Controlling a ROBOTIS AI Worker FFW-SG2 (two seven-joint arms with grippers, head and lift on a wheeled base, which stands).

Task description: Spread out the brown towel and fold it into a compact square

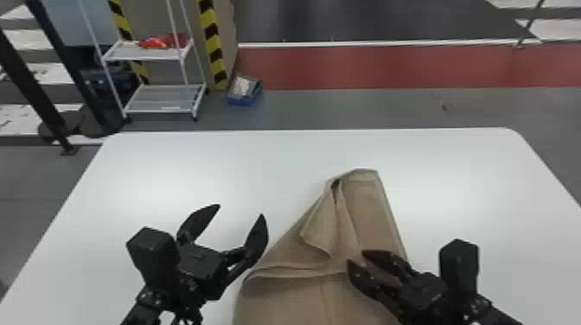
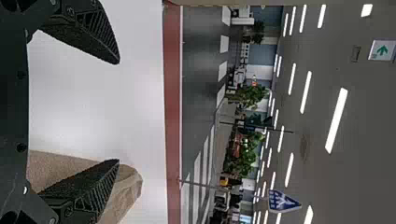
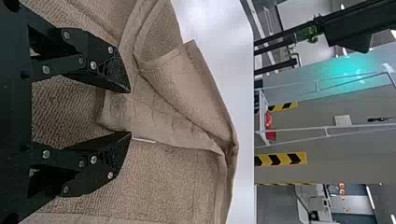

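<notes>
Head view: the white table point(image 1: 173, 164) spans the frame, its far edge running across above the middle between rounded corners at upper left and upper right. Its left edge slopes down to the lower left of the frame; its right edge slopes out through the right side. The brown towel point(image 1: 367, 298) lies from the bottom edge, right of centre, up to a narrowed end near the middle of the frame. A band of tabletop separates this end from the far edge; a wide stretch of surface lies to its left and another to its right. A folded flap point(image 1: 317, 231) lies on the towel's narrowed part, with creases running toward its upper end.

The left gripper point(image 1: 240, 211) is at lower left of centre, beside the towel, its jaws spread wide. Its right-hand finger, as framed, is near the towel's slanting left edge. In the left wrist view, one finger overlaps the towel and the other appears against the white surface, which takes up most of the gap.

The right gripper point(image 1: 356, 256) is at lower right, over the towel, its jaws parted more narrowly. In the right wrist view, towel cloth appears behind both fingers, and part of a raised fold point(image 3: 114, 112) shows between them, unpinched. Whether the fingers touch the cloth cannot be told.
</notes>
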